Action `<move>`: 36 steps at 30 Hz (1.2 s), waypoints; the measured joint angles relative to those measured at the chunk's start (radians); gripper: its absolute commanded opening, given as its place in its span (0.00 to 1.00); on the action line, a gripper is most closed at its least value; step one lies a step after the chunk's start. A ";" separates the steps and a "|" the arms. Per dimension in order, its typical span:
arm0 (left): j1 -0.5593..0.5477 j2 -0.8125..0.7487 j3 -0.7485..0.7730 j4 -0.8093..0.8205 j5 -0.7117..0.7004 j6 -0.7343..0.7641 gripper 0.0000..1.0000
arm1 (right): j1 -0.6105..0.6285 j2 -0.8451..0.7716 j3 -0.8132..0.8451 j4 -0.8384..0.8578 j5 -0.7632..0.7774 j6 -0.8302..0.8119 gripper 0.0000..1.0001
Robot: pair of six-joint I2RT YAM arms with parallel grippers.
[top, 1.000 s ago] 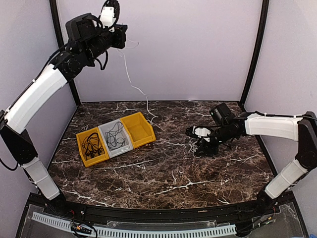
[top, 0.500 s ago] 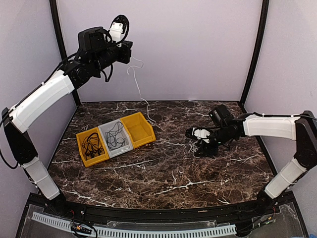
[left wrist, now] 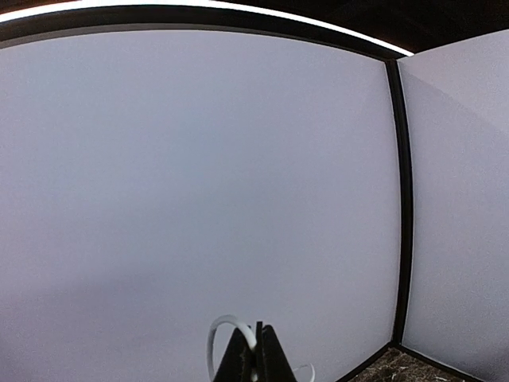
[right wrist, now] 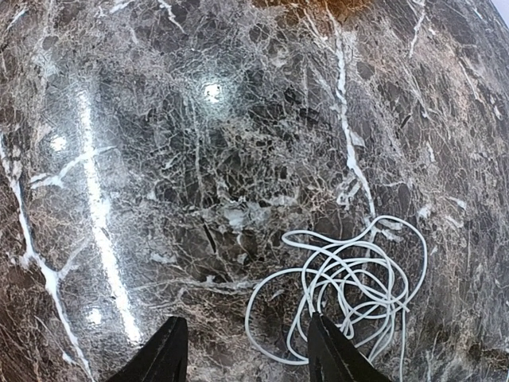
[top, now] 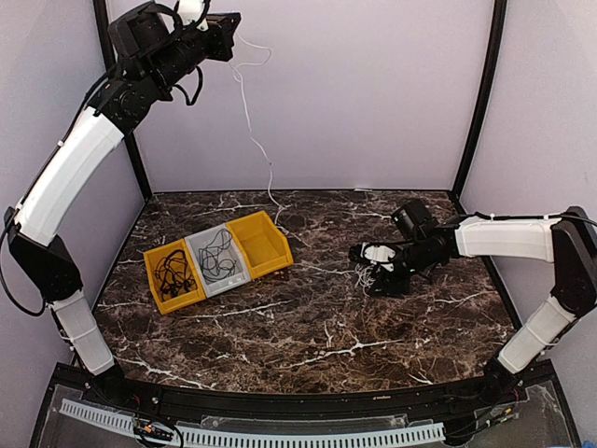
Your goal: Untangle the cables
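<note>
Cables show in four spots: black cables [top: 173,271] in a yellow bin [top: 182,307] at the left, a dark cable [top: 216,257] in the grey bin [top: 224,288] beside it, a white cable [top: 250,121] hanging from the left gripper [top: 222,21], and a white coil [right wrist: 342,294] on the marble table [top: 308,327] at the right. The jaws of the left gripper are pinched together on the white cable, now lifted higher than a moment ago. The right gripper [right wrist: 250,354] hovers over the white coil, jaws apart, gripping nothing. A second yellow bin [top: 261,243] touches the grey bin's right side.

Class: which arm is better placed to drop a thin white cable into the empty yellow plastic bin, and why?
Left, probably: the left gripper is shut on the thin white cable, high on the empty yellow plastic bin's side; the right gripper hangs open over a white coil.
</note>
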 measured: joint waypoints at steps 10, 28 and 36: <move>0.002 0.000 0.000 -0.010 0.011 0.010 0.00 | 0.000 0.027 0.000 0.000 0.001 0.000 0.53; 0.002 -0.016 -0.106 -0.024 0.010 0.029 0.00 | 0.000 0.032 0.000 0.000 0.001 -0.001 0.53; 0.002 -0.016 -0.106 -0.020 0.010 0.032 0.00 | 0.000 0.035 0.000 0.000 0.001 -0.001 0.53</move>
